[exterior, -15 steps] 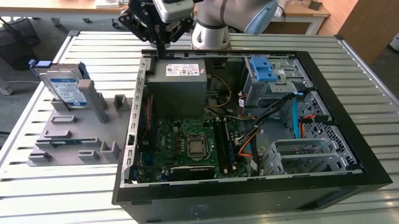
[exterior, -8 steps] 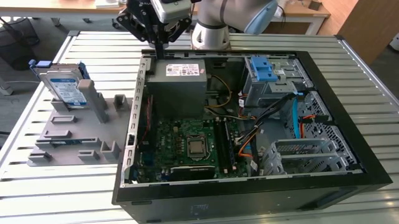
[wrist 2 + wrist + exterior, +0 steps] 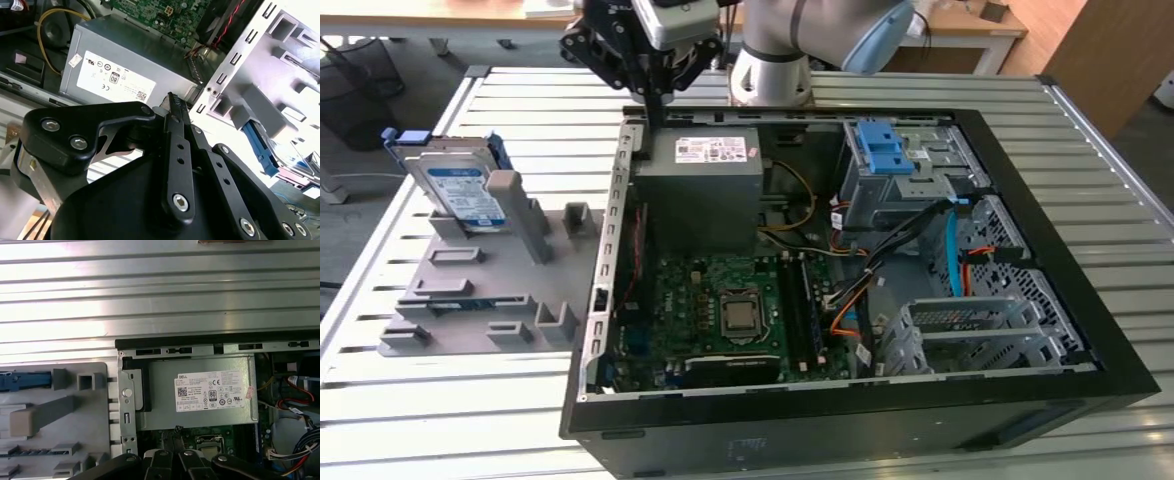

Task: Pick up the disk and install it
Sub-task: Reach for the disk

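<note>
The disk (image 3: pixel 460 190), silver with a white and blue label and a blue carrier frame, stands upright in a slot of the grey holder (image 3: pixel 480 290) at the exterior view's left. Its blue frame edge (image 3: pixel 260 145) shows in the second wrist view, and again as the blue frame edge (image 3: pixel 25 380) in the first wrist view. My gripper (image 3: pixel 651 100) hangs above the far left corner of the open computer case (image 3: pixel 1067 300), over the grey power supply (image 3: pixel 707 190). The gripper (image 3: pixel 172 99) is shut with its black fingers pressed together and nothing between them; in the first wrist view the gripper (image 3: pixel 176 430) points at the power supply (image 3: pixel 200 390).
Inside the case lie a green motherboard (image 3: pixel 720 310), cables, and a grey drive bay with a blue latch bracket (image 3: pixel 887 150) at the far right. The case and holder rest on a slatted metal table (image 3: pixel 1067 110). A wooden desk stands behind the arm's base.
</note>
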`<action>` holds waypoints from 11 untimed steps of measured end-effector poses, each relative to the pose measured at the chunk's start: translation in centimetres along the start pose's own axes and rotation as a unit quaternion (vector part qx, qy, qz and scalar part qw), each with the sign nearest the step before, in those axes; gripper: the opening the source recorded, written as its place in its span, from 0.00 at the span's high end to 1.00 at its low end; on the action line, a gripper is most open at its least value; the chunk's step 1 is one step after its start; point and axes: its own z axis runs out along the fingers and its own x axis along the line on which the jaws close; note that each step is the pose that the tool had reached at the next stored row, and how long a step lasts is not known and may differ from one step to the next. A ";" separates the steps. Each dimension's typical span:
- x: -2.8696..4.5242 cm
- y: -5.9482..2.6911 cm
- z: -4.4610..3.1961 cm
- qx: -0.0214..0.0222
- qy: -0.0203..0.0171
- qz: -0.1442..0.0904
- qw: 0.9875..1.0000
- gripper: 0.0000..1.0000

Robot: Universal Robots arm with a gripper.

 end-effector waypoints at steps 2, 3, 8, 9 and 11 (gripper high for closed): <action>0.22 -0.01 0.01 0.000 0.000 0.000 1.000 0.89; 0.31 -0.01 0.02 0.000 0.000 0.000 1.000 0.89; 0.94 -0.03 0.04 0.000 0.001 0.000 1.000 0.89; 1.08 -0.03 0.05 0.000 0.001 0.000 1.000 0.89; 1.36 -0.03 0.08 0.000 0.002 0.000 1.000 0.89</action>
